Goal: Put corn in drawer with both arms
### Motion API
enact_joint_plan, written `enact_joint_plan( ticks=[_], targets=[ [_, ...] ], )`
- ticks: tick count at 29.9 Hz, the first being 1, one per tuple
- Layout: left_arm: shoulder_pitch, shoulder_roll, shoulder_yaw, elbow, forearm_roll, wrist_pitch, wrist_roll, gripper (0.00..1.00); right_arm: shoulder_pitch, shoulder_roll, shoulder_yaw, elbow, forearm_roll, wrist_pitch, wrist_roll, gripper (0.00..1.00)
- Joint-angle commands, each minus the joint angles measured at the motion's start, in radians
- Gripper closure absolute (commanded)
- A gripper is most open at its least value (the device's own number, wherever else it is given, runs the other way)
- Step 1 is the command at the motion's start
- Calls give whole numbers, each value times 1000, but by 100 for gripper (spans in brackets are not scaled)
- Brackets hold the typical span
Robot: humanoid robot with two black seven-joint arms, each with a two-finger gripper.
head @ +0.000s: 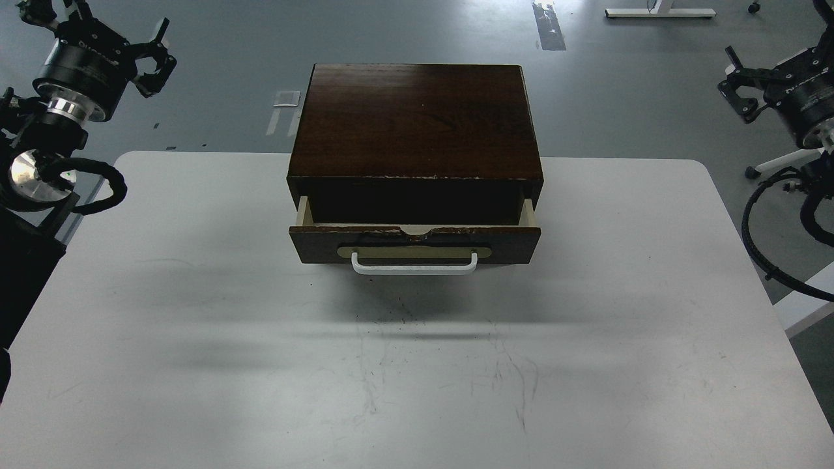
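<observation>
The dark wooden box point(417, 120) stands at the back middle of the white table point(195, 391). Its drawer point(515, 244), with a white bar handle point(414, 264), is pulled partly out; its inside is dark shadow. The corn does not show anywhere. My left gripper point(98, 29) is held high at the far left, beyond the table's back edge, with its fingers spread wide and empty. My right gripper point(778, 49) is held high at the far right, off the table, also spread and empty. Both are far from the drawer.
Black cables point(756, 221) loop off my right arm beside the table's right edge. A white chair base point(782, 159) and another white tabletop point(808, 299) are on the right. Grey floor lies behind the box.
</observation>
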Motion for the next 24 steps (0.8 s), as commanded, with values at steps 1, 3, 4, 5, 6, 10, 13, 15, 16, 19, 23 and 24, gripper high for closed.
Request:
enact_joint_plan(
  ticks=[1,3,4,5,6,10,13,15,16,19,23,24],
  targets=[
    [14,-6,-1,0,-3,0,0,2,-22,31,51,-22,0,0,0,0],
    [26,-11,-1,0,-8,0,0,2,-31,57,80,-32,0,0,0,0],
    [32,-11,-1,-1,-9,0,0,2,-41,71,103,-40,0,0,0,0],
    [34,-9,-1,0,-9,0,0,2,-46,74,115,-48,0,0,-2,0],
    [34,-9,-1,0,-9,0,0,2,-52,76,124,-57,0,0,-2,0],
    [55,0,-1,0,-9,0,0,2,-69,131,138,-121,-10,-3,1,0],
    [58,3,-3,0,-11,0,-2,2,-80,146,141,-137,-16,0,15,0],
    [57,3,-4,0,-11,0,-2,2,-81,147,141,-155,-32,0,15,0],
    [57,3,-4,0,-11,0,-2,2,-81,148,141,-164,-42,0,15,0],
    [55,1,-4,0,-11,0,-2,2,-80,147,141,-172,-55,0,15,0],
    [58,-8,-3,4,-11,0,-2,2,-78,140,143,-186,-56,0,15,0],
    [61,-9,-3,8,-11,0,-2,2,-78,139,141,-184,-56,0,17,0]
  ],
)
